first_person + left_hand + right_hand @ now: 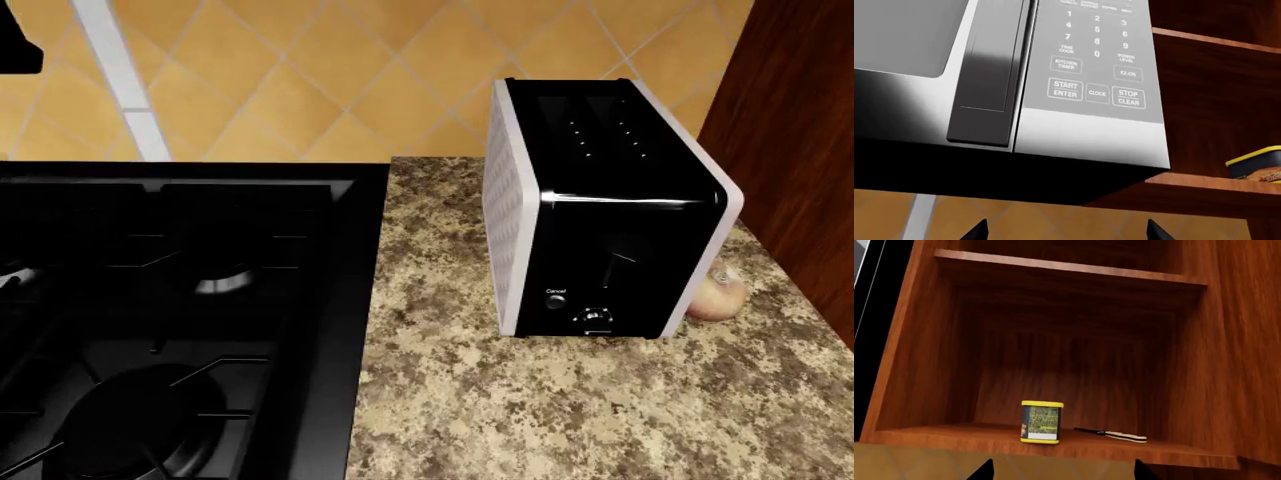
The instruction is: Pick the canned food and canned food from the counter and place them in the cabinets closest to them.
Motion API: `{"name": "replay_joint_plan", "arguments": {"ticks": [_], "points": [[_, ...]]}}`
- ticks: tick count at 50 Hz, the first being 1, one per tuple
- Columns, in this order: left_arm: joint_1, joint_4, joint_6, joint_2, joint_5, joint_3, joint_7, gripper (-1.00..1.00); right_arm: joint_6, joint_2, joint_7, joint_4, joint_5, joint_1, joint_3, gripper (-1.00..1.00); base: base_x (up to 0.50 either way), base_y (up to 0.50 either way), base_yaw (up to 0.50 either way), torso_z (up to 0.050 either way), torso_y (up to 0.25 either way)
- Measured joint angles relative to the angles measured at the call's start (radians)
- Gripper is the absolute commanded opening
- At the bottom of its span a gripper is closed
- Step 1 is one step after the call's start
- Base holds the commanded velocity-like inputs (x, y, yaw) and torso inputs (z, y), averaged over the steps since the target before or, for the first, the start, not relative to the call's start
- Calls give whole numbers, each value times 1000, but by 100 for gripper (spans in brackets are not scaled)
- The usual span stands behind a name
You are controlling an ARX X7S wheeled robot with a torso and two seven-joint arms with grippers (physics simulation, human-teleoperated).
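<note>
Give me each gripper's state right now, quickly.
Left gripper: open, holding nothing.
Right gripper: open, holding nothing.

The granite-patterned counter [534, 400] carries a black-and-white toaster [601, 220] and, tucked just beside its right end, a pale onion [717, 295]; the black gas stove top [174, 320] adjoins its left edge. On the open cabinet's lower shelf [954, 435] stand a yellow tin [1041, 422] on edge and a knife [1117, 435] lying nearby.

head view looks down on counter [561, 400] and toaster [607, 210]; both wrist views tilt up — sharing the cabinet shelf [1054, 440] with yellow tin [1041, 422].
</note>
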Motion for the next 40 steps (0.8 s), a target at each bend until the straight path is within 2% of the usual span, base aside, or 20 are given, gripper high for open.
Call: {"name": "replay_joint_plan", "arguments": {"ticks": [40], "points": [[-100,67,63,-91,-195,-34,-116,100,-8,66,0,-100,68,0,142,100,0,0,0,0,0]]}}
